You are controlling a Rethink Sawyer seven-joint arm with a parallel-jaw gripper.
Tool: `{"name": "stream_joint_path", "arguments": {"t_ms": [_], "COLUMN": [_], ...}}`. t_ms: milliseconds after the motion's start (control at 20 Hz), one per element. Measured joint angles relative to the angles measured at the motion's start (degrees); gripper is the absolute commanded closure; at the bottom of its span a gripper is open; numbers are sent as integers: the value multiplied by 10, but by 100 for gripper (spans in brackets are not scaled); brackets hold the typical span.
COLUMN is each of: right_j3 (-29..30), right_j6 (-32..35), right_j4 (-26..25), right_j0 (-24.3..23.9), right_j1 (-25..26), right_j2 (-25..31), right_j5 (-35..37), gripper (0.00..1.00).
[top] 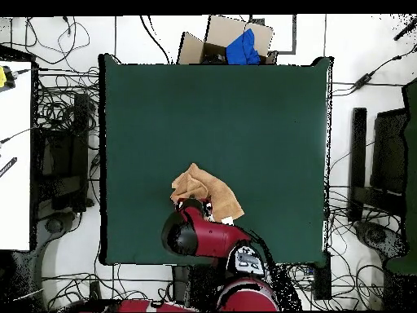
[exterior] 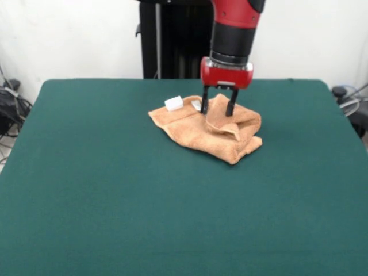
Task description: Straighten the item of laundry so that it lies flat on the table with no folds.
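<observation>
The peach-orange towel (exterior: 214, 133) lies crumpled with folds on the dark green table (exterior: 115, 201), a little behind the middle. A small white block lies at its far left corner. My gripper (exterior: 217, 111) points straight down at the towel's far part, open, with its two black fingers (exterior: 204, 107) set either side of a raised fold. In the overhead view the towel (top: 204, 189) lies near the table's (top: 244, 122) bottom edge, and the red arm (top: 191, 232) covers its lower part and hides the gripper.
The black pedestal (exterior: 172, 34) stands behind the table's far edge. In the overhead view a cardboard box with a blue thing (top: 236, 42) sits beyond the top edge, a white table (top: 12, 155) stands at the left, and cables lie all around.
</observation>
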Motion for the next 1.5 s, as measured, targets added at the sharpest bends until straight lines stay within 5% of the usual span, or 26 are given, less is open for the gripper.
{"name": "stream_joint_path", "arguments": {"t_ms": [1100, 1150, 1500], "right_j3": [-4, -4, -4], "right_j6": [0, 0, 0], "right_j4": [0, -1, -1], "right_j0": [1, 0, 0], "right_j1": [17, 15, 12], "right_j2": [0, 0, 0], "right_j5": [-16, -16, -16], "gripper": [0, 100, 100]}}
